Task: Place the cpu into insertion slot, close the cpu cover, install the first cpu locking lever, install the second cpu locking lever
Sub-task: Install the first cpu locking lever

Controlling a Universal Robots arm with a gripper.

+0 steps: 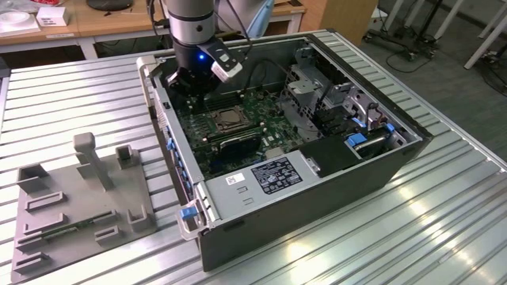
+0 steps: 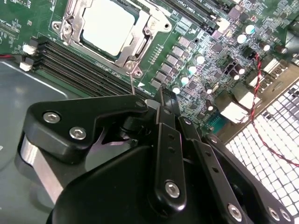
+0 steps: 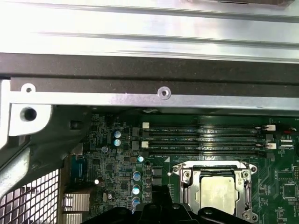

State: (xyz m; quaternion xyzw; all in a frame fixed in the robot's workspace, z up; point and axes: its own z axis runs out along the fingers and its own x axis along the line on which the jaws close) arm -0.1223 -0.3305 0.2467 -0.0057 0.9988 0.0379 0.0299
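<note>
Ribbed aluminium table (image 1: 412, 237) fills the exterior view, with wooden desks (image 1: 119, 21) behind. One open computer case (image 1: 317, 202) lies on it, and one grey fixture tray (image 1: 71, 231) sits at the exterior view's left. The single arm (image 1: 190, 24) reaches into the case. Its gripper (image 1: 184, 83) hangs over the green motherboard (image 1: 262, 113), near the cpu (image 1: 225, 119) but farther back.

In the second wrist view the gripper (image 2: 164, 95) has its fingers drawn together, no gap showing and nothing visibly clamped. One cpu (image 2: 106, 25) sits in the insertion slot (image 2: 70, 23), a little beyond the tips. The cpu cover (image 2: 140, 44) lies flat around it. One thin wire lever (image 2: 132, 86) runs from the socket corner toward the tips; I cannot tell whether they touch. Four memory slots (image 2: 79, 65) lie beside the socket.

In the first wrist view the cpu (image 3: 217, 191) sits framed by the cpu cover (image 3: 215, 165), just beside the gripper (image 3: 154, 200), with the memory slots (image 3: 205, 139) and the case wall (image 3: 140, 98) beyond.
</note>
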